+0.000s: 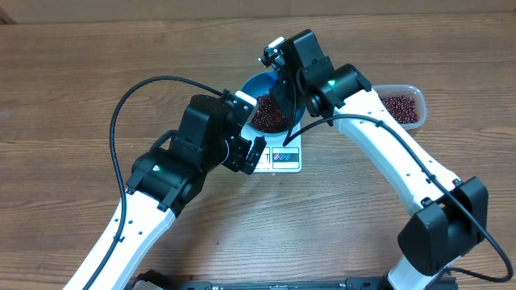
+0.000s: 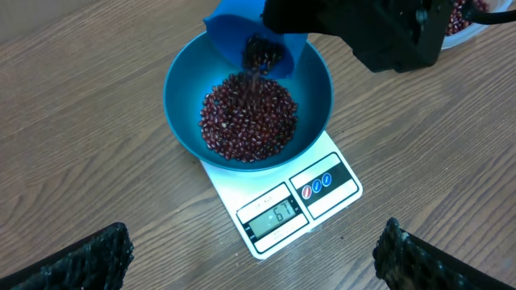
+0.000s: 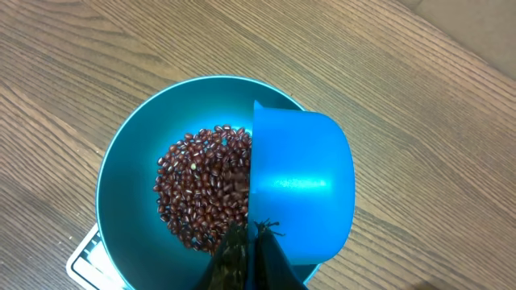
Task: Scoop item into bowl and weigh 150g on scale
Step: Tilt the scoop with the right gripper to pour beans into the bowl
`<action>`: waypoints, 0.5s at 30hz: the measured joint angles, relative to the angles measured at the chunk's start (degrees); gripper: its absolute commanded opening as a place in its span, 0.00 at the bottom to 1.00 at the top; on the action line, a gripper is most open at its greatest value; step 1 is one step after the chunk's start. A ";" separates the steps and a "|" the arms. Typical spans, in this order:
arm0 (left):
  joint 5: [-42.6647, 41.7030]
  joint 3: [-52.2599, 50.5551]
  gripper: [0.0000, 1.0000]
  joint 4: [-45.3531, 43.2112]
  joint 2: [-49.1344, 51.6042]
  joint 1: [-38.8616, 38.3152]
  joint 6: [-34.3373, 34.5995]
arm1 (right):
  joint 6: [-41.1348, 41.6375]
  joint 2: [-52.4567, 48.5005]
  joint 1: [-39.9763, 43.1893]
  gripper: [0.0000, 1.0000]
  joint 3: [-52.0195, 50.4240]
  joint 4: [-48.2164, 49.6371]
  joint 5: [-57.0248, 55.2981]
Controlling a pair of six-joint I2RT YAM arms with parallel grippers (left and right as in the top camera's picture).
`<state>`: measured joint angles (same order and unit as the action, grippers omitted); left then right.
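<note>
The blue bowl (image 2: 185, 105) stands on the white scale (image 2: 322, 201), whose display is lit. Dark red-brown beans (image 2: 246, 121) cover the bowl's bottom. My right gripper (image 3: 251, 242) is shut on the handle of a small blue scoop (image 3: 302, 185), which is tipped on its side over the bowl's right half (image 3: 129, 193). Beans fall from the scoop (image 2: 234, 32) into the heap. My left gripper (image 2: 254, 262) hangs open above the scale's left edge, its fingertips (image 2: 89, 262) far apart and holding nothing. From overhead, both wrists crowd the bowl (image 1: 256, 80).
A clear plastic tub (image 1: 401, 105) with more beans sits to the right of the bowl, behind the right arm. The left arm's black cable (image 1: 121, 113) loops over the table at left. Bare wooden table (image 1: 64, 97) lies all around.
</note>
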<state>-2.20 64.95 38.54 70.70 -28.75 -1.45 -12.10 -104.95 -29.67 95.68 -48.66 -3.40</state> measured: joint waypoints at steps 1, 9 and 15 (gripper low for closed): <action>0.00 0.00 1.00 0.00 0.00 0.00 0.00 | 0.00 0.11 -0.02 0.04 0.00 -0.02 -0.02; 0.00 0.00 1.00 0.00 0.00 0.00 0.00 | -0.63 2.12 -0.04 0.04 0.00 -0.20 -0.04; 0.00 0.00 1.00 0.00 0.00 0.00 0.00 | -1.70 5.18 -0.04 0.04 0.02 -0.70 -0.94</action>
<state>-2.20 64.95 38.54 70.70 -28.75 -1.45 -13.80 -99.77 -29.71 95.70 -49.36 -4.34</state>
